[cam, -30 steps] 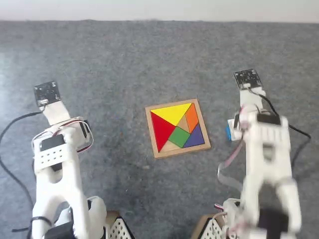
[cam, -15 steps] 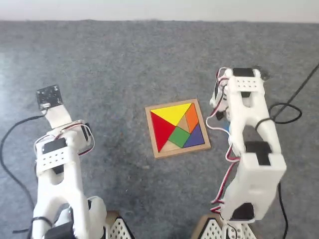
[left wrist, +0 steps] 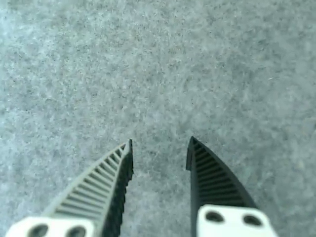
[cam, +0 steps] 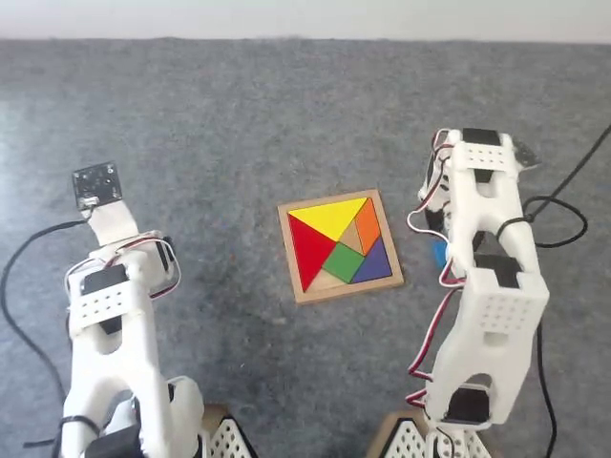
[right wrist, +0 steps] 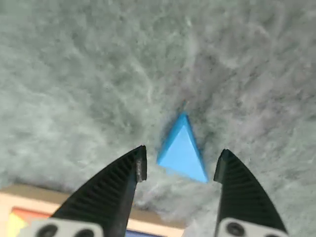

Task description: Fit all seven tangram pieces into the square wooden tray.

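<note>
Pincers: right pincer (right wrist: 182, 150) released, astride blue triangular wooden piece (right wrist: 181, 154) just beside square wooden tray (cam: 348, 287), evidently for pickup; left pincer (left wrist: 160, 143) released, parked well apart from tray

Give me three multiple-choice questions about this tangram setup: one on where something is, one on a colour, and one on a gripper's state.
1. Where is the small blue triangle piece?
A. On the grey carpet outside the square wooden tray.
B. Inside the tray.
C. On the yellow piece.

2. What colour is the square piece in the tray?
A. Pink.
B. Green.
C. Black.

3. How is the left gripper?
A. Shut on a piece.
B. Shut and empty.
C. Open over bare carpet.

Answers:
1 A, it lies on carpet before the open right gripper.
2 B, it shows green in the high view.
3 C, its fingers stand apart with nothing between them.
</note>
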Controlling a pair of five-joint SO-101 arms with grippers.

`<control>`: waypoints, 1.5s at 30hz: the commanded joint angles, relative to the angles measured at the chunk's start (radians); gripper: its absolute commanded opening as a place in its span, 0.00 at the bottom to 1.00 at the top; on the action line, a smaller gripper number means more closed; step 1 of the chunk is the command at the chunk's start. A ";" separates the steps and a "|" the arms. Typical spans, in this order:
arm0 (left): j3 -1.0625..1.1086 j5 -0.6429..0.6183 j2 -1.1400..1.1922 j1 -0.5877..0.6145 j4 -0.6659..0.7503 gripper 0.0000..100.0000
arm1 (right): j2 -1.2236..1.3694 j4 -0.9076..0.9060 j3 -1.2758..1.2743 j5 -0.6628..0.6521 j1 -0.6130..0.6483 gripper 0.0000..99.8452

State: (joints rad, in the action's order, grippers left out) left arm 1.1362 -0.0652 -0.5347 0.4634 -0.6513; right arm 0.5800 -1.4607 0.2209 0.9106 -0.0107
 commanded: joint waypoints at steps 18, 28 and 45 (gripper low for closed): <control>-0.005 0.011 -0.028 -0.005 0.026 0.18 | 0.048 0.024 0.049 -0.135 0.081 0.18; -0.005 0.011 -0.028 -0.005 0.026 0.18 | 0.070 0.022 0.086 -0.114 0.010 0.19; -0.004 0.011 -0.028 -0.005 0.026 0.18 | 0.117 0.016 0.112 -0.110 0.053 0.17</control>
State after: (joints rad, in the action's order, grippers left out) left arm 1.1362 -0.0652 -0.5347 0.4634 -0.6513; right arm 0.6843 -1.4530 0.2900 0.7940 0.0077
